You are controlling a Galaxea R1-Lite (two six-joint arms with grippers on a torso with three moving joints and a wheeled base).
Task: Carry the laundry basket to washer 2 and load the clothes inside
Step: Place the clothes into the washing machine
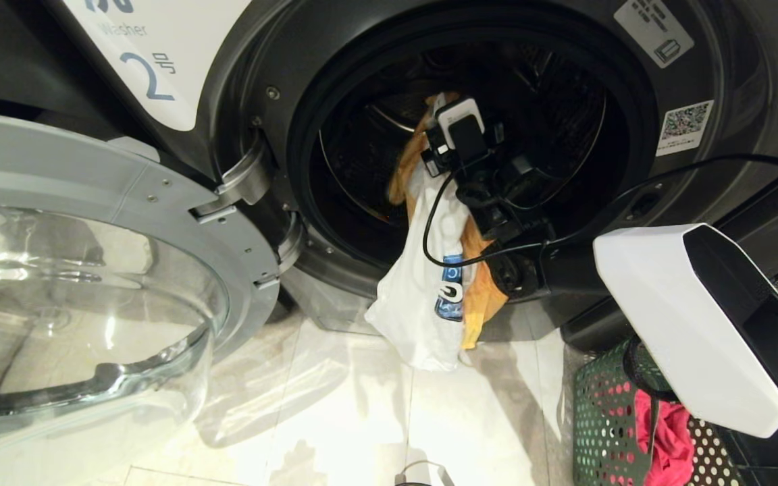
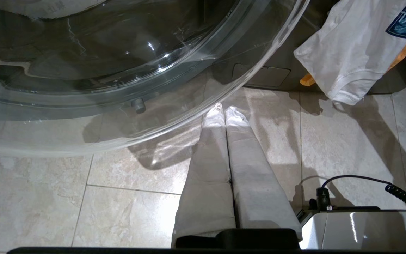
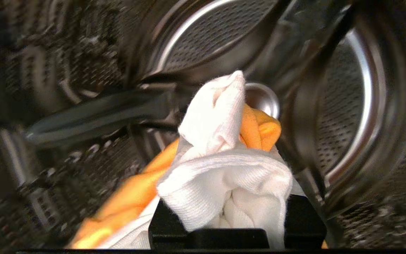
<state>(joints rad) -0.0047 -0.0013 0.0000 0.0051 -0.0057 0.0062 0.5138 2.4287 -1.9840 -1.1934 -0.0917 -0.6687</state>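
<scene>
Leftmost, the washer's round glass door stands swung wide open on its hinge, its clear bowl facing outward over the tiled floor. Under that door, the left wrist view shows the left gripper hanging above the tiles with its two pale fingers pressed together, holding nothing. Further right, washer 2, marked with a blue "2" on its white label, has its dark drum mouth open. The right gripper reaches into that mouth and pinches a bunch of the clothes: the white garment and the yellow-orange garment together. Both hang lengthwise, long axis near upright, upper ends inside the drum and lower ends trailing out over the door rim toward the floor. At far right, the laundry basket sits on the floor below the right arm, with the red garment lying in it.
</scene>
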